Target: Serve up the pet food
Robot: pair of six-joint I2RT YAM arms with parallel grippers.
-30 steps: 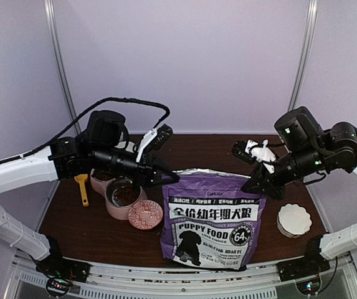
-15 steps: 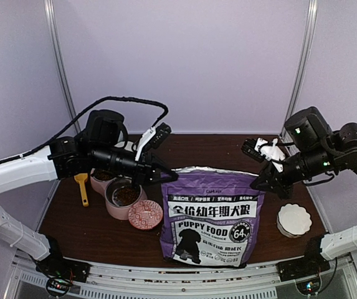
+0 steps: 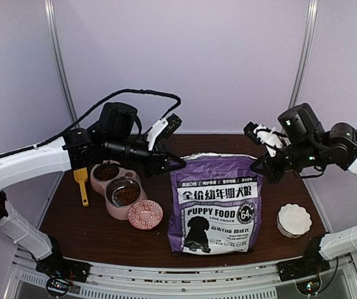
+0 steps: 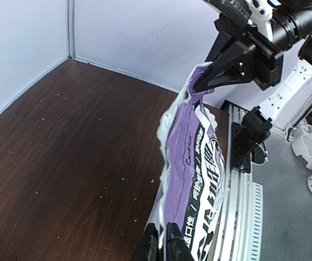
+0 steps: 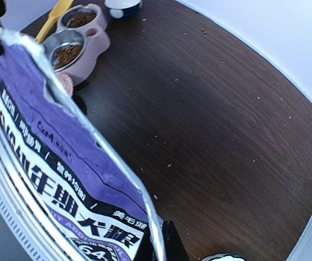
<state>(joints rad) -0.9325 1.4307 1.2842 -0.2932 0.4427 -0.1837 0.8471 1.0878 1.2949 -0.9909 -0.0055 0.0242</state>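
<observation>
Pinching the purple bag (image 3: 214, 205) by its top left corner in the left gripper (image 3: 179, 164), clamping its top right corner in the right gripper (image 3: 257, 169), standing it upright on the table (image 3: 103, 237), showing kibble (image 3: 127, 195) in the pink feeder (image 3: 113, 213) left of the bag

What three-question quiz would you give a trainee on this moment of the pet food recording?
1. True or false: the purple bag lies flat.
2. Which part of the bag do the left gripper and the right gripper pinch?
3. Seen from the top camera, the yellow scoop is: A) left of the pink feeder; B) inside the bag; C) in the right gripper.

Key: 1) False, it stands upright. 2) Its top corners, one each. 3) A.
</observation>
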